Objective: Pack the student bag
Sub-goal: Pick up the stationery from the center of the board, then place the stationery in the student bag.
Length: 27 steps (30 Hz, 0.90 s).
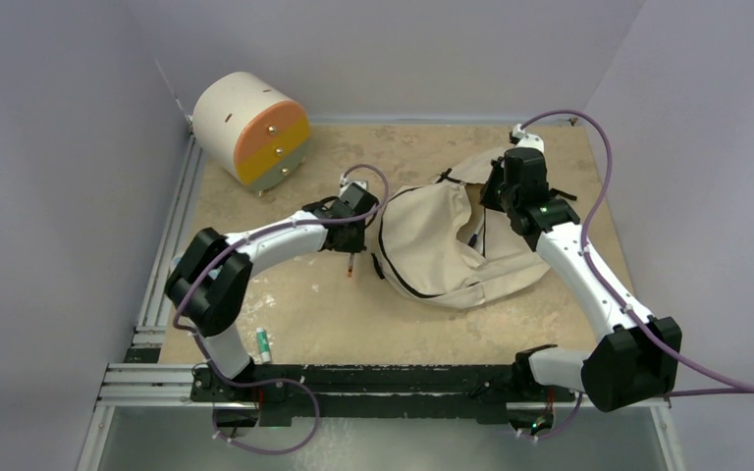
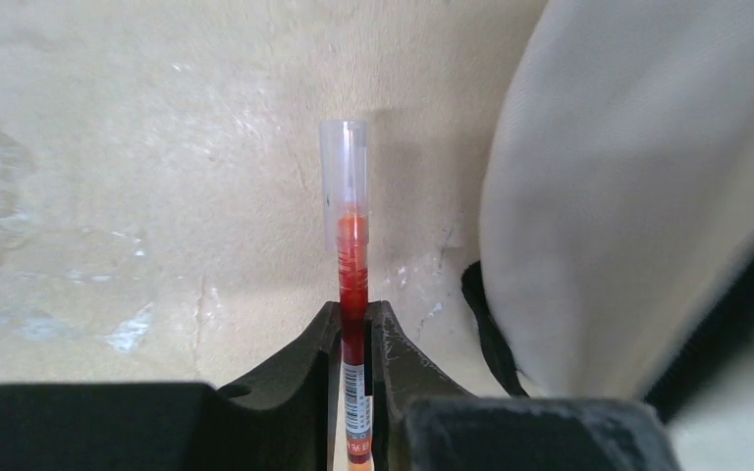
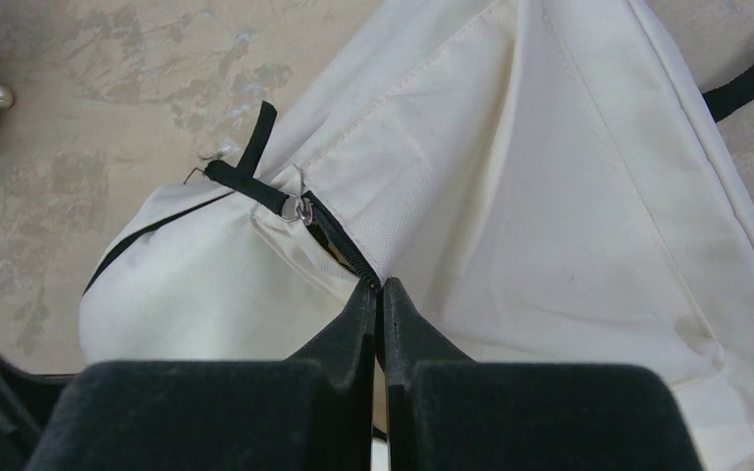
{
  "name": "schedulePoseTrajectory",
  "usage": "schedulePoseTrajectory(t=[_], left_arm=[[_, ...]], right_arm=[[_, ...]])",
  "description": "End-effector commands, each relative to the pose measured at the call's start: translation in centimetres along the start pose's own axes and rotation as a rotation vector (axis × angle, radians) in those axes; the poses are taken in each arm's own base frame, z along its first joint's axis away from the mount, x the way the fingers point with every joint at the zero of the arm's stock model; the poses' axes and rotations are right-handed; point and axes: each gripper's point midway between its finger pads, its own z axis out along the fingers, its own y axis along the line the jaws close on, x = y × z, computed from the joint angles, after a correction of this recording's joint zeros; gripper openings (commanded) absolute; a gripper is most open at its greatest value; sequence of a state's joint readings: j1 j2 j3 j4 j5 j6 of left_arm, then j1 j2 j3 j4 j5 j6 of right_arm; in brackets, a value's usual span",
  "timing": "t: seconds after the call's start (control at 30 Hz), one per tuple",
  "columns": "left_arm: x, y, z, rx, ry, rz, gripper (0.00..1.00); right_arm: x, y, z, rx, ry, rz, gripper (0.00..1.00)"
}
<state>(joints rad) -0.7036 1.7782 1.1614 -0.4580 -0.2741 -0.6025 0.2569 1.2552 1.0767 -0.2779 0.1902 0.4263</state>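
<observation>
Pinching a red pen (image 2: 347, 196) along its barrel, the left end effector (image 2: 355, 319) has its jaws closed hard on it. The clear-capped end sticks well out in front, hanging above the bare surface (image 2: 108, 147) just beside the student bag (image 1: 432, 245). That long free end is my first worry: the grip is a narrow one, so any nudge against the fabric could swing the pen between the jaws or knock it loose. On my other side, the right end effector (image 3: 380, 294) is closed to a sliver on the bag's zipper edge, just below the zipper pull (image 3: 297, 208), and seems to be lifting that lip. The mouth it holds up looks wide to me, a broad gap in the overhead view. If the thin edge slides out of the jaws, the opening will fall shut and the pen will land on the outside of the bag. Were I to bring the pen in too low, the cap would likely catch the bulging side panel and push the whole soft bag across the surface. The two wrists would also end up close together over the opening, so a careless approach risks them touching. The bag lies mid-surface between the arms, with the drawer unit (image 1: 250, 128) well apart in the far left corner.
</observation>
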Motion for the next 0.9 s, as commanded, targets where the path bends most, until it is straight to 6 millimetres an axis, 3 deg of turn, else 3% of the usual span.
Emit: schedulePoseTrajectory(t=[0.0, 0.13, 0.27, 0.5, 0.63, 0.87], left_arm=[[-6.8, -1.0, -5.9, 0.159, -0.170, -0.060, 0.06], [-9.4, -2.2, -10.3, 0.291, -0.279, -0.043, 0.05], [-10.2, -4.0, -13.5, 0.430, -0.318, -0.043, 0.00], [-8.8, -11.7, -18.0, 0.747, -0.328, 0.025, 0.00], [-8.2, -15.6, -18.3, 0.874, -0.274, 0.034, 0.00], [-7.2, -19.8, -15.6, 0.948, -0.183, 0.019, 0.00]], right_arm=[[-2.6, 1.2, -0.9, -0.051, -0.096, 0.019, 0.00], [-2.9, 1.3, -1.0, -0.055, -0.100, 0.020, 0.00], [-3.0, 1.6, -1.0, -0.068, -0.106, 0.025, 0.00], [-3.0, 1.8, -0.9, -0.077, -0.108, 0.031, 0.00], [-3.2, 1.9, -1.1, -0.080, -0.114, 0.035, 0.00], [-3.4, 2.0, -1.4, -0.090, -0.122, 0.038, 0.00]])
